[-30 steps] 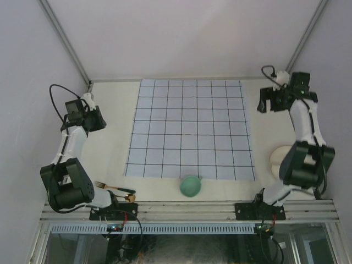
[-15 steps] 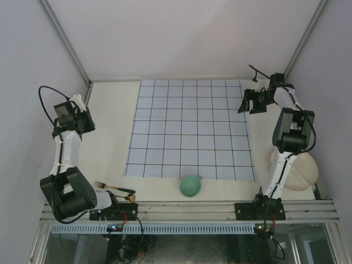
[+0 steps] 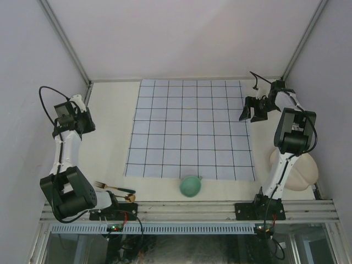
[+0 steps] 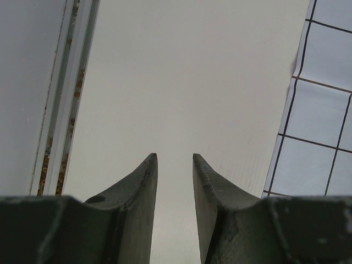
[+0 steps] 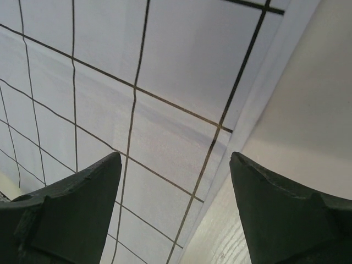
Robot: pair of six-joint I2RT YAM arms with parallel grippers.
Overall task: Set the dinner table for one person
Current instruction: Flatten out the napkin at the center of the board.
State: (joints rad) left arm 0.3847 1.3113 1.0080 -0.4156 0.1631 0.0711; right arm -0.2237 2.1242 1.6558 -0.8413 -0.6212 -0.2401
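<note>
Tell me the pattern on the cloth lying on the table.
The cloth is pale blue with dark grid lines; the top external view shows it best.

A pale-blue grid cloth (image 3: 190,129) fills the frame's centre, a green bowl (image 3: 190,186) at its lower edge. Gold fork (image 3: 113,188) lower left, cream plate (image 3: 303,171) lower right.

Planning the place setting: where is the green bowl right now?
Top view: the green bowl sits on the dinner table at the middle of the grid cloth's near edge, to the right of the fork.

Plate (image 3: 305,171) partly behind right arm (image 3: 290,135)
</note>
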